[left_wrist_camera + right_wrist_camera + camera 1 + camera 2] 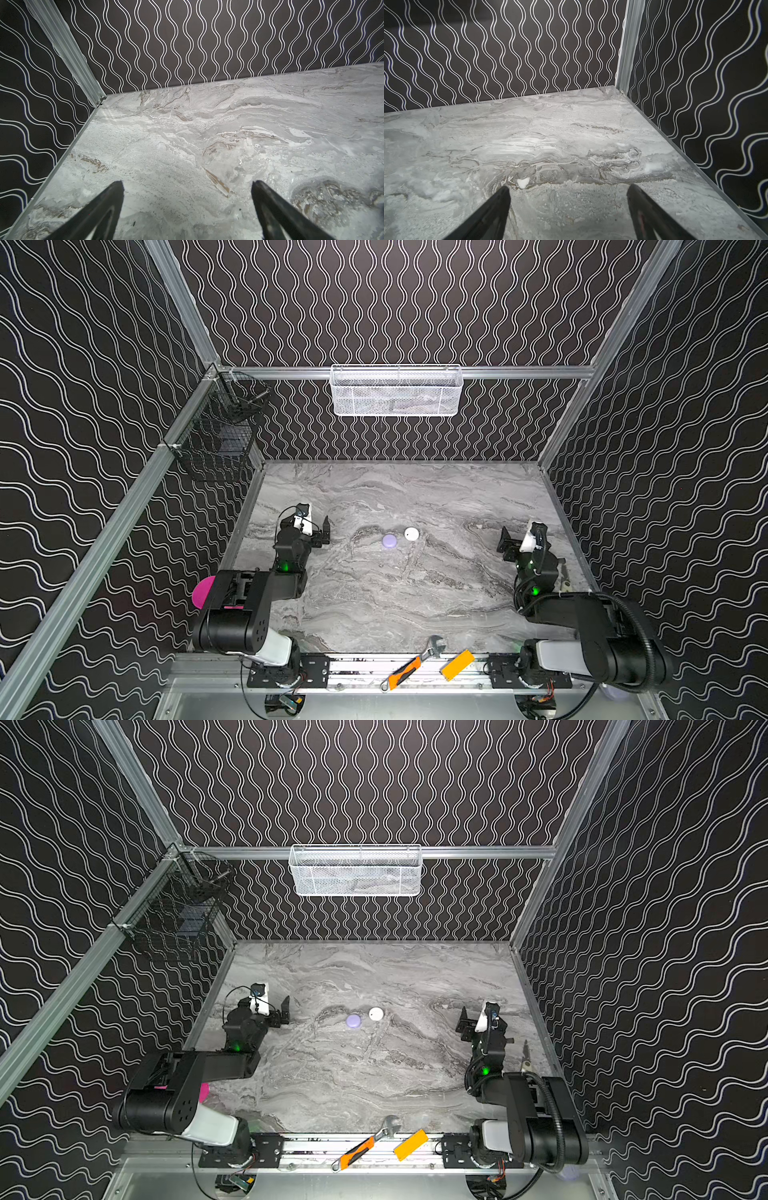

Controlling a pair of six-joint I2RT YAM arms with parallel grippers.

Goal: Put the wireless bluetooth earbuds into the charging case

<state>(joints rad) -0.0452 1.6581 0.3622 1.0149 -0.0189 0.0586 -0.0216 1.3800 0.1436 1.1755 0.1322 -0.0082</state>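
Overhead, both arms sit at the sides of the table (374, 605), each well apart from the middle.

Left gripper (323, 531): jaws spread wide, nothing between them. Its wrist view shows only bare marble between the fingertips (118, 187).

Right gripper (505, 545): jaws also spread, nothing held, bare marble ahead in its wrist view.

Lavender case (390, 541) and white case (411, 534): near mid-table, just beside each other, the white one slightly farther back and to the right. Both lie flat and look closed. They sit between the grippers, clear of both.

Earbuds: too small to pick out with certainty in any view.

Front rail: orange-handled wrench (409, 670), with a yellow block (457, 664) just beside it.

Walls: a white basket (397, 390) hangs at the back and a black basket (220, 427) on the left.
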